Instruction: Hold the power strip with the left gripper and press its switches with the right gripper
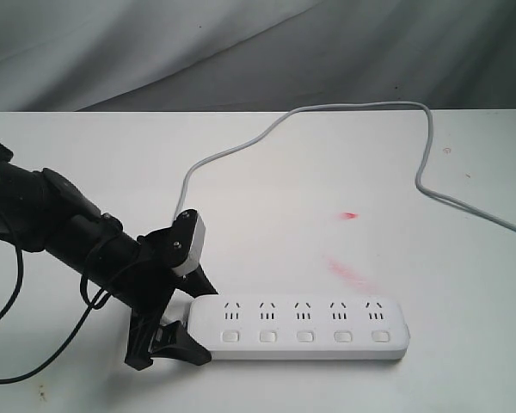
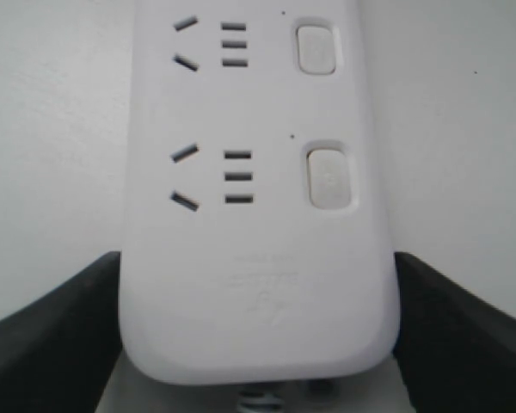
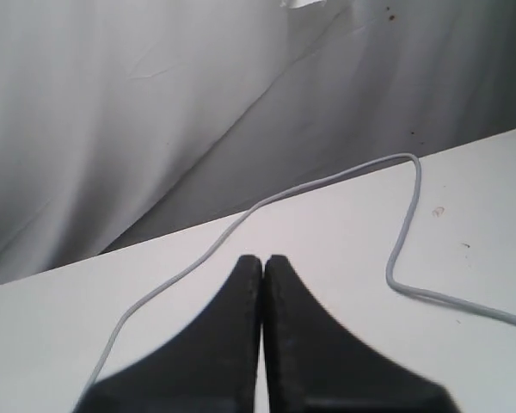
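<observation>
Left arm enters low from the left of the exterior view, thick black body angled down toward the tabletop (image 1: 327, 189), cables looping off it. Small white-grey wrist block (image 1: 192, 247) sits on top near the end.

Left gripper (image 1: 193, 318) is lowered at the left end of the power strip (image 1: 327, 320), one finger on the far side and one on the near side. The left wrist view shows both black fingers (image 2: 56, 335) pressed against the long edges of the strip's rounded end, spread wide: it is grasping the strip across its width.

Power strip lies flat on the tabletop, near the front edge, long axis running left to right, sockets up. Switches (image 1: 305, 335) form a row along the near side, one under each socket set. Nothing is touching them.

Cord (image 1: 361, 105) leaves the held end, arcs toward the back of the tabletop, then bends down and trails off to the right.

Right gripper (image 3: 262, 268) is out of the exterior view. Its own camera shows the two fingers clenched together, empty, raised above the tabletop and aimed toward the cord's loop and the grey cloth backdrop (image 3: 155, 103).

Two reddish smears (image 1: 350, 214) mark the tabletop behind the strip.
</observation>
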Robot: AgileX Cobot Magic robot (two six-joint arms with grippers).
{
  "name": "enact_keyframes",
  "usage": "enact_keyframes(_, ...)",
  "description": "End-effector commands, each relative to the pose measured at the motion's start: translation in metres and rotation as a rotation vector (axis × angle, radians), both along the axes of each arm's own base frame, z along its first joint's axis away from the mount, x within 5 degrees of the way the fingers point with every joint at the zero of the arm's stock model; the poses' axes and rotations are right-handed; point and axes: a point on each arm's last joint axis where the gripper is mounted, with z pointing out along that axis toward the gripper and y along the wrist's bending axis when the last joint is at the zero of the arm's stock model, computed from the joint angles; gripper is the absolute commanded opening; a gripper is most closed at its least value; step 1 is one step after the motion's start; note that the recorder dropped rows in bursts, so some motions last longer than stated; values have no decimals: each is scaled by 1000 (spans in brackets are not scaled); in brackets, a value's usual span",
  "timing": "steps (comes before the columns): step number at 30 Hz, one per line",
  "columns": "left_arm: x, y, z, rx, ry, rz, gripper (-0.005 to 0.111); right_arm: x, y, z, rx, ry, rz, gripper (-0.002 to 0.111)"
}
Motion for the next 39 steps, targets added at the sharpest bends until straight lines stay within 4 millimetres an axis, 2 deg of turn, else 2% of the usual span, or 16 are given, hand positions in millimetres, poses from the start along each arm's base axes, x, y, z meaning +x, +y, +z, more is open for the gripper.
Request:
enact_keyframes(1, 1, -2, 0, 4, 2, 5, 52, -1, -3, -5, -4, 43, -35, 0)
enact_keyframes(9, 1, -2, 0, 4, 2, 5, 52, -1, -8, -7, -185, 45, -43, 0)
enact_keyframes(23, 1, -2, 0, 4, 2, 5, 52, -1, -9, -5, -307, 10, -32, 0)
enact_keyframes(29, 1, -2, 0, 4, 2, 5, 52, -25, -12, 2, -384, -41, -33, 0)
enact_keyframes(32, 1, -2, 0, 4, 2, 5, 52, -37, -15, -6, -479, 15, -14, 0)
enact_keyframes(36, 1, -2, 0, 4, 2, 5, 52, -46, -21, -25, -465, 22, -86, 0)
enact_keyframes(39, 1, -2, 0, 4, 2, 5, 52, -52, -22, -42, -402, -51, -146, 0)
